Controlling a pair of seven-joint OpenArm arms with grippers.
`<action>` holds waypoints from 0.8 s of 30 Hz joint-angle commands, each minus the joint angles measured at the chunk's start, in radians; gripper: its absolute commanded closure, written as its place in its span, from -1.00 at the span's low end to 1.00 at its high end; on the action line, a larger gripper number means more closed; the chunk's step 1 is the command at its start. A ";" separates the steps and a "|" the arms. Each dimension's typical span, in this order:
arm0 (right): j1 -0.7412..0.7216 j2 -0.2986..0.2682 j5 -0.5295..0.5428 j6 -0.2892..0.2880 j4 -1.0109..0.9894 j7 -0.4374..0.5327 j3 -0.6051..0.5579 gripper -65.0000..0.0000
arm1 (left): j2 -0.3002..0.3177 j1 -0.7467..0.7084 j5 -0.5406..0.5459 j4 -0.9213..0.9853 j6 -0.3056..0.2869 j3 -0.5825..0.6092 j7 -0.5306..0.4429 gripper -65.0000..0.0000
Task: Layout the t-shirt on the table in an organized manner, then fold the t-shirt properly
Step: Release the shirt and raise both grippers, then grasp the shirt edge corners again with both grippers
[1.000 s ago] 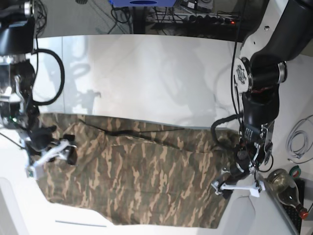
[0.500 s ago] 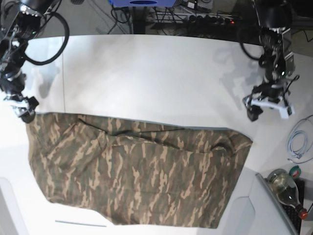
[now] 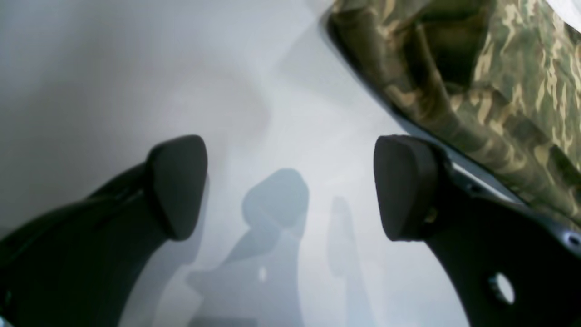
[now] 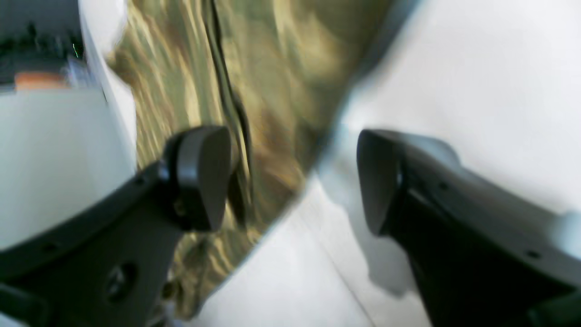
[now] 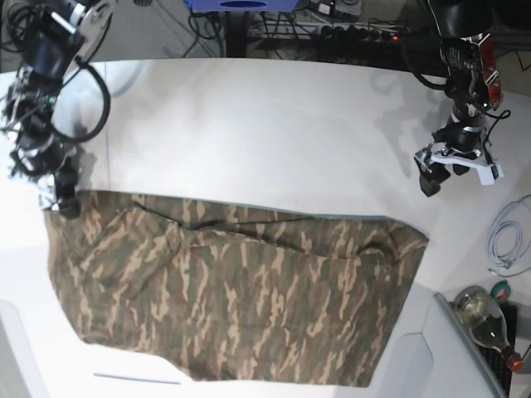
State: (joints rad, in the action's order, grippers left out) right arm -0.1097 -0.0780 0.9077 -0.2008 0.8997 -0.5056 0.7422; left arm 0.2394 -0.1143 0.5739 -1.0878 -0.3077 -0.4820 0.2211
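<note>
The left claw (image 5: 459, 167) hangs over bare white surface (image 5: 265, 124) with its jaws wide and nothing between them. In its wrist view the two dark pads (image 3: 177, 184) stand well apart above the surface, which carries their shadows. The shirt (image 3: 476, 91) lies ahead and to the right of this claw, apart from both pads; its nearest edge runs diagonally past the right pad without touching it. A dark fold shows in the cloth close to that edge.

The right claw (image 5: 60, 192) is also wide and grips nothing. It sits at the shirt's (image 5: 232, 290) far corner, just beside the cloth edge or over it; the base view does not settle whether it touches. In its wrist view, which is blurred, the left pad (image 4: 199, 175) lies in front of camouflage cloth (image 4: 254, 91) and the right pad is over bare surface (image 4: 476, 68), so the cloth edge crosses the gap between the jaws. A dark seam or fold runs along the cloth near the left pad.

The shirt lies spread flat across the near part of the surface, between the two claws and below them in the base view, with a few creases along its upper edge. A bottle (image 5: 485, 319) and a coiled white cable (image 5: 508, 240) lie beyond the surface, below the left claw.
</note>
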 commanded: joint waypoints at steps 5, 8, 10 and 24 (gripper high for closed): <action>-0.066 -0.056 -0.014 0.011 -0.155 0.081 -0.003 -0.28 | 0.013 0.026 0.007 -0.005 -0.006 -0.002 -0.018 -0.68; -0.078 -0.061 -0.015 0.005 -0.176 0.084 -0.003 -0.09 | 0.011 0.032 0.007 -0.005 -0.003 -0.002 -0.018 -0.68; -0.078 -0.061 -0.015 0.004 -0.176 0.081 -0.005 0.41 | 0.011 0.049 0.007 0.001 0.025 0.024 -0.018 -0.68; -0.071 -0.059 -0.015 0.004 -0.176 0.078 -0.005 1.00 | 0.018 0.276 0.008 0.286 0.071 0.127 -0.029 -0.68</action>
State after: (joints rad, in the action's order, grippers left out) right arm -0.1818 -0.1314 0.8902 -0.2028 0.7216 -0.4191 0.7376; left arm 0.2455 0.1539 0.5808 -0.7952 -0.2417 -0.3542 0.1730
